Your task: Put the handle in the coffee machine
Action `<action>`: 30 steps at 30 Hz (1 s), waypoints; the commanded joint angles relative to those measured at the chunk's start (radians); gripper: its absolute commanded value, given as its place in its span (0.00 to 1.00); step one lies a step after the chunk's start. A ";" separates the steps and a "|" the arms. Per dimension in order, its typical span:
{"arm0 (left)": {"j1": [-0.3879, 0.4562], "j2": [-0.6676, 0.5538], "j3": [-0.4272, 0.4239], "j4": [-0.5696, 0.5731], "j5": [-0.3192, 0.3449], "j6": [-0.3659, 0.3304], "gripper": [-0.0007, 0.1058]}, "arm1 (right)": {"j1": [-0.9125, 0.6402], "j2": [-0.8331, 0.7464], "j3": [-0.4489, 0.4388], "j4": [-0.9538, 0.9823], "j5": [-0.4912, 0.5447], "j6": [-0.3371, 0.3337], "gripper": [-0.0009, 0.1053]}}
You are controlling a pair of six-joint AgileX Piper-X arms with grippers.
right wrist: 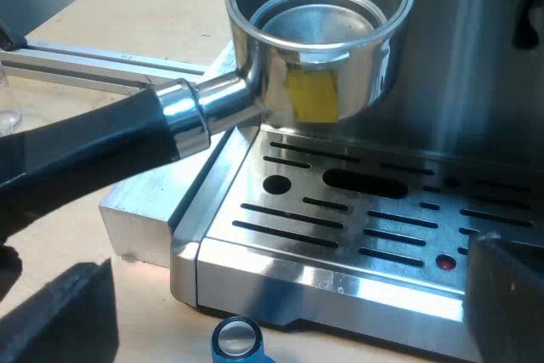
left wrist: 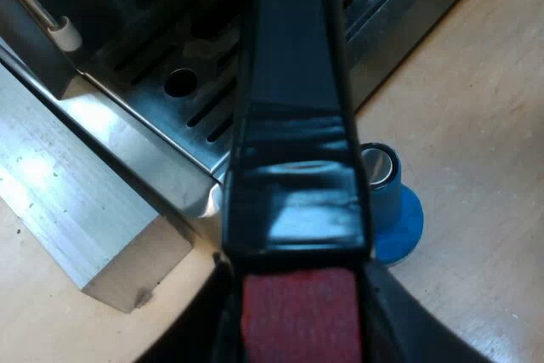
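Left wrist view: the left gripper [left wrist: 297, 303] is clenched on the holder [left wrist: 293, 125], its fingers on either side of the handle just ahead of the red end [left wrist: 299, 333]. The handle runs out over the drip tray [left wrist: 170, 74] of the coffee machine [right wrist: 484, 82]. A blue tamper [left wrist: 395, 201] stands on the surface [left wrist: 476, 108], just beside the tray's corner.

Right wrist view: the holder's metal bowl [right wrist: 319, 40] hangs above the drip tray, close to the machine's front, open side up and empty. The right gripper [right wrist: 285, 282] is spread wide and grasps nothing.

Progress, as judged: the holder is lifted and brought to the machine, but not locked in. Raising it into the mount and turning it tight appear to remain.

Markings: no brand, label or writing can be read. A red dot [right wrist: 444, 261] sits in the tray grid.
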 commanded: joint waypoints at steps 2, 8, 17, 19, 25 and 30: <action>-0.001 -0.015 -0.016 -0.046 0.026 -0.009 0.01 | 0.000 -0.004 0.001 -0.006 0.013 -0.008 0.80; -0.001 -0.015 -0.016 -0.003 0.028 -0.018 0.01 | 0.000 -0.004 0.001 -0.006 -0.045 -0.008 0.80; -0.001 -0.015 -0.016 0.050 0.026 -0.016 0.01 | 0.000 -0.004 0.001 -0.006 -0.054 -0.008 0.80; -0.001 -0.015 -0.016 0.050 0.026 -0.016 0.01 | 0.000 -0.004 0.001 -0.006 -0.054 -0.008 0.80; -0.001 -0.015 -0.016 0.056 0.026 -0.016 0.01 | 0.000 -0.004 0.001 -0.006 -0.054 -0.008 0.80; -0.001 0.012 -0.016 0.060 0.103 -0.013 0.01 | 0.000 -0.004 0.001 -0.006 -0.054 -0.008 0.80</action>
